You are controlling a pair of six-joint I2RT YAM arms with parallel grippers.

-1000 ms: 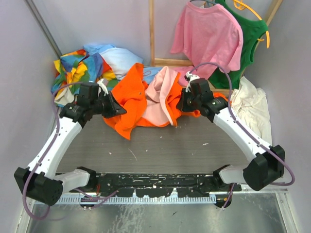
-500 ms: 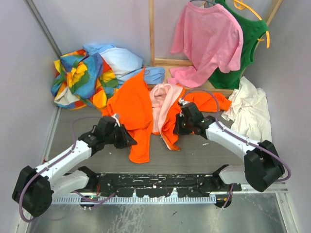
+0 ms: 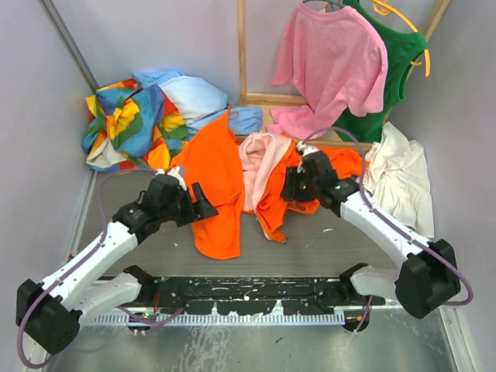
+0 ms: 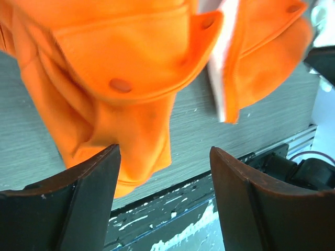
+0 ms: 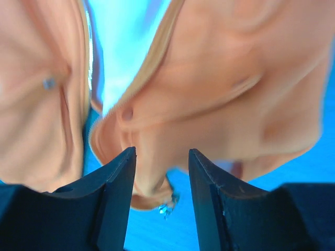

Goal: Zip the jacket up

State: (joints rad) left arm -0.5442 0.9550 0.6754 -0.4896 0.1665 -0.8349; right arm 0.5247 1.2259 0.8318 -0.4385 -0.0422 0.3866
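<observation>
Both arms are flanking the jacket (image 3: pixel 217 174), which is lying crumpled on the bench (image 3: pixel 310 242) with its zipper hard to make out; left gripper (image 3: pixel 203 204) and right gripper (image 3: pixel 291 190) are open above it. Left wrist: jaws are gaping, released, orange hem hanging just beyond. Right wrist: blurring, washed-out; a fold is sitting beyond the open, empty jaws.

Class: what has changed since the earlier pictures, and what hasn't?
The jacket was dragged toward the near edge and spread out; the left end effector and right end effector came nearer with it. The heap of clothes and hanging shirts stayed put.
</observation>
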